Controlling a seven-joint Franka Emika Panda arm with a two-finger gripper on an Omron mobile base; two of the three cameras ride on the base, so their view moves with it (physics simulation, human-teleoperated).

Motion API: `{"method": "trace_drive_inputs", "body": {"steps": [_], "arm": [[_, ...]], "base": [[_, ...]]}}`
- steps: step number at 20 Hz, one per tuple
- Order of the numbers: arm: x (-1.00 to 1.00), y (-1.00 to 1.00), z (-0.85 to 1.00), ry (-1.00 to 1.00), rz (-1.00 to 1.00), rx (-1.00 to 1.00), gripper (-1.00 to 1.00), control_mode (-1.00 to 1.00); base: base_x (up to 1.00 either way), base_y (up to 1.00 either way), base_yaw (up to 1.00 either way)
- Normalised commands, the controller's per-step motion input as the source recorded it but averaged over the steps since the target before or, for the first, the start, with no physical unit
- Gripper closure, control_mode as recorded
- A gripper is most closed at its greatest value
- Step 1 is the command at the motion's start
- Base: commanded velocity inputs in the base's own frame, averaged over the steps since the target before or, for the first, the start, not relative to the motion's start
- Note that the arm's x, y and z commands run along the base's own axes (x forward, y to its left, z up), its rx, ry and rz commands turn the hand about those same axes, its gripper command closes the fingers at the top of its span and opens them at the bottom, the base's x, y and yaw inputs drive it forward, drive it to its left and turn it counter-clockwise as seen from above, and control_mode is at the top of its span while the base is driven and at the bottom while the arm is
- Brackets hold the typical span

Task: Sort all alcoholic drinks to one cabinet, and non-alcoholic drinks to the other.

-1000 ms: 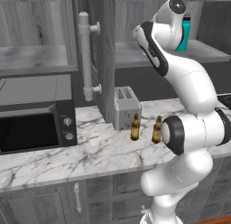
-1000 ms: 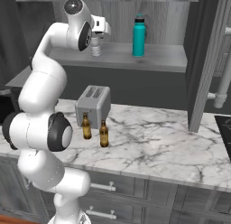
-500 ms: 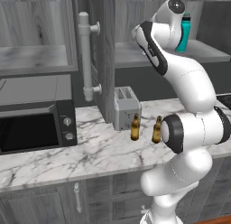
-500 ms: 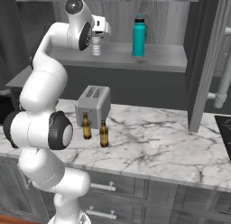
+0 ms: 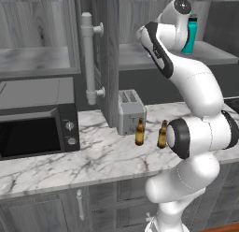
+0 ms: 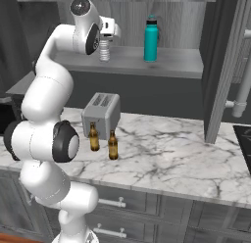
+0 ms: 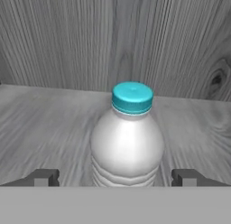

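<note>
Landmark is the toaster [image 6: 101, 113] on the marble counter [image 6: 166, 154]. Nearest to the room side, two beer bottles [image 6: 94, 137] [image 6: 113, 145] stand upright on the counter just in front of the toaster, side by side, close but apart; from the left base camera they sit at [image 5: 139, 132] and [image 5: 162, 134], the second partly tucked behind the arm's elbow. Left of the toaster, the microwave [image 5: 37, 131] sits on the same counter. Above the toaster, the open cabinet [image 6: 147, 65] has its shelf carrying both non-alcoholic drinks. Water bottle [image 6: 104, 50] stands upright on the shelf roughly over the toaster; flask [image 6: 151, 39] stands upright further right on the same shelf, well apart from it, also seen at [image 5: 189, 37] past the arm. Gripper [image 7: 115, 177] is at the water bottle [image 7: 127, 142], claw spread wide, one fingertip [image 7: 42, 178] on each side of the bottle body with a visible gap on both, not pinching it. Cap in the hand camera looks teal. Cabinet door with bar handle [image 5: 89, 62] hangs open above and left of the toaster.
</note>
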Motion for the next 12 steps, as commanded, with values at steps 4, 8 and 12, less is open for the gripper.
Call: {"method": "trace_drive_inputs", "body": {"steps": [4,8,12], "arm": [[-0.29,0.00,0.00,0.01,-0.01,0.00,-1.00,-1.00],[-0.46,0.00,0.00,0.00,-0.02,0.00,-1.00,-1.00],[-0.46,0.00,0.00,0.00,-0.02,0.00,-1.00,-1.00]], "base": [[0.00,0.00,0.00],[0.00,0.00,0.00],[0.00,0.00,0.00]]}}
